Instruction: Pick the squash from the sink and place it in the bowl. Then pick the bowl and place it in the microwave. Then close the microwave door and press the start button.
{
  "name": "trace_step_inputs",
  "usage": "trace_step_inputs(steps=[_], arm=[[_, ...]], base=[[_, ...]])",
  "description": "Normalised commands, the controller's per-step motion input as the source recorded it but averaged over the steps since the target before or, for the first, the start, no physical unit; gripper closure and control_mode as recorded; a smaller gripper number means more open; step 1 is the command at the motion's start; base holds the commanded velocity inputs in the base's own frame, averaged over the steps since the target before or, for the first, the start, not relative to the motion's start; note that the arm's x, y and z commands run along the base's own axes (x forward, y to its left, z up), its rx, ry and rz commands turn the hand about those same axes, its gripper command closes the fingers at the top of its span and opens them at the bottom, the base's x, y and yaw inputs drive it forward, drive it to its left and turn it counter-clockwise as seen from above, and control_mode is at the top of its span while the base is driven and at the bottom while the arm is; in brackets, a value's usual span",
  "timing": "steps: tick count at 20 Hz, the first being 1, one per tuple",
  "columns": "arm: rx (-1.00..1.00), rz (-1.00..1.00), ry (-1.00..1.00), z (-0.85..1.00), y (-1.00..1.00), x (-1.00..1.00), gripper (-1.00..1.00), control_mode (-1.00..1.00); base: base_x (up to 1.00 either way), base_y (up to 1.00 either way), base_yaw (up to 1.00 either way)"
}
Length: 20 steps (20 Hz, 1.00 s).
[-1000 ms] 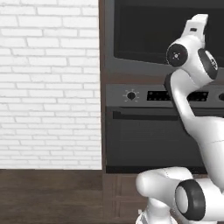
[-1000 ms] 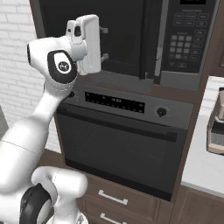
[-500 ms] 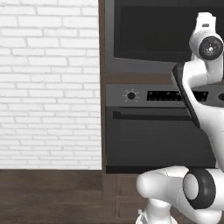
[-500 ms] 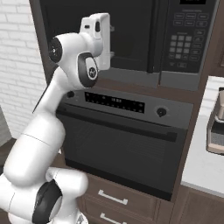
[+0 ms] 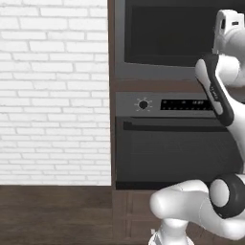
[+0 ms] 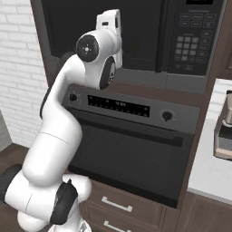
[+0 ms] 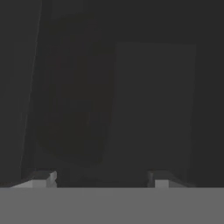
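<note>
Brick wall at left base view's left, microwave door [image 5: 167, 31] shut high above the oven [image 5: 177, 153]. Right base view: keypad [image 6: 189, 43] lies right of the raised hand. Hand view: claw [image 7: 103, 177] parted, empty, facing dark glass; squash unseen.

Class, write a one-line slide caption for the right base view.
White arm raised before the shut microwave door, above the oven.

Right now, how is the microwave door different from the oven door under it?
The microwave door sits higher, and a dark upright handle shows at its right edge; the oven door sits lower and has a dark bar handle across its top. The microwave's keypad is beside its door; the oven's knobs and display strip run above its door. Both doors are dark and shut.
</note>
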Motion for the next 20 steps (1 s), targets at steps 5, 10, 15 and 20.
trace_step_inputs(steps=[5,10,15,20], arm=[[0.00,0.13,0.09,0.00,-0.02,0.33,-1.00,-1.00],[0.02,0.21,-0.03,0.05,-0.32,-0.92,-1.00,-1.00],[0.03,0.19,-0.08,-0.19,-0.21,-1.00,-1.00,-1.00],[0.05,0.10,-0.06,-0.46,-0.75,-0.96,-1.00,-1.00]], base=[[0.00,0.00,0.00],[0.00,0.00,0.00],[0.00,0.00,0.00],[0.00,0.00,0.00]])
